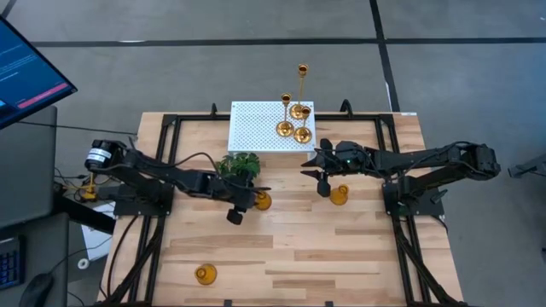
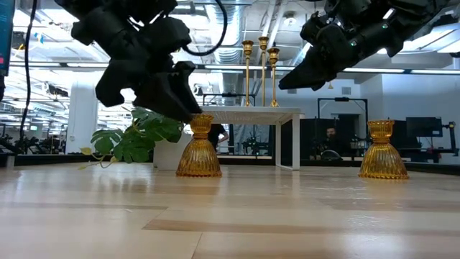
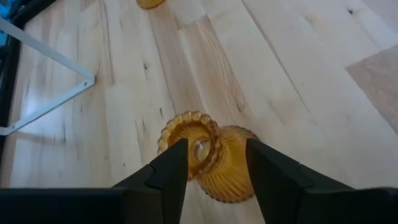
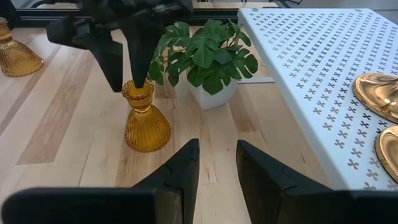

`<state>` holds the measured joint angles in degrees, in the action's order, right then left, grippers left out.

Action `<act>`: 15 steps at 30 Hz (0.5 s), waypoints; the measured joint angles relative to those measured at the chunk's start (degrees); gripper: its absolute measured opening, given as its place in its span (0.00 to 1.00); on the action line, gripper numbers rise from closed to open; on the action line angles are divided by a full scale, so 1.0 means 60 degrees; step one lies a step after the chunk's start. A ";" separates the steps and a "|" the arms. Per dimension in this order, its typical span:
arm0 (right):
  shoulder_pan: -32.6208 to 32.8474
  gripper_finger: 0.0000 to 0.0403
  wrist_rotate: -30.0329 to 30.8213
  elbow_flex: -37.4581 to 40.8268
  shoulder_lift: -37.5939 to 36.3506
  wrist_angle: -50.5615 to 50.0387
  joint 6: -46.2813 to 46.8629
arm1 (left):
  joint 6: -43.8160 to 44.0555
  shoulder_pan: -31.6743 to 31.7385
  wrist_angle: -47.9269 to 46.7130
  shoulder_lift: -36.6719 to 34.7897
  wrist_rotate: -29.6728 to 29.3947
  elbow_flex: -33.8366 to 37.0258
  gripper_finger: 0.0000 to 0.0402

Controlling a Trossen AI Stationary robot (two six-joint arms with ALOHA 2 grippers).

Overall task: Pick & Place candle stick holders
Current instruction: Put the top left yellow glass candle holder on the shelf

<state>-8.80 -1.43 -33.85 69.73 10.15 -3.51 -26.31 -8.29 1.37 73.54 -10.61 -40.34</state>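
From overhead I see my left gripper (image 1: pixel 247 203) over the middle of the light wooden slatted table (image 1: pixel 341 256), right at a short ribbed amber glass candle holder (image 1: pixel 262 201) that stands upright on the boards just beside the green leafy plant in its white pot (image 1: pixel 240 165). Through the left wrist camera the two dark fingers (image 3: pixel 168 171) stand spread on either side of that holder's scalloped cup (image 3: pixel 189 140), with a sliver of space on each side; they flank it without pinching it. From table height the holder (image 2: pixel 199 150) sits flat on its flared base, the left claw's tips level with its cup.

My right gripper (image 1: pixel 322 176) hangs above the table near the white perforated platform (image 1: pixel 256 128), close to a second squat amber holder (image 1: pixel 339 195) that stands free on the wood below it. In the right wrist view its fingers (image 4: pixel 180 171) are parted with a narrow gap and nothing between them.

Three tall gold candle sticks with thin stems on round bases (image 1: pixel 295 115) stand together on the right end of the platform. A third squat amber holder (image 1: pixel 205 274) stands alone near the table's front edge on the left, well apart from both arms.

A computer monitor (image 1: pixel 26 68) shows at the far left, off the table.
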 joint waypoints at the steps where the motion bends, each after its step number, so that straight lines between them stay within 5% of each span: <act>1: 0.0000 0.24 0.0000 0.0000 0.0000 0.0000 -0.0002 | 0.0001 -0.0001 0.0060 0.0083 0.0002 -0.0007 0.39; 15: 0.0000 0.24 -0.0003 0.0000 0.0000 -0.0087 0.0001 | 0.0545 0.0003 0.0349 0.0364 -0.0030 -0.0018 0.29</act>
<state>-8.80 -1.45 -33.85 69.73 9.63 -3.51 -23.04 -8.27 3.47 75.72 -10.79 -40.45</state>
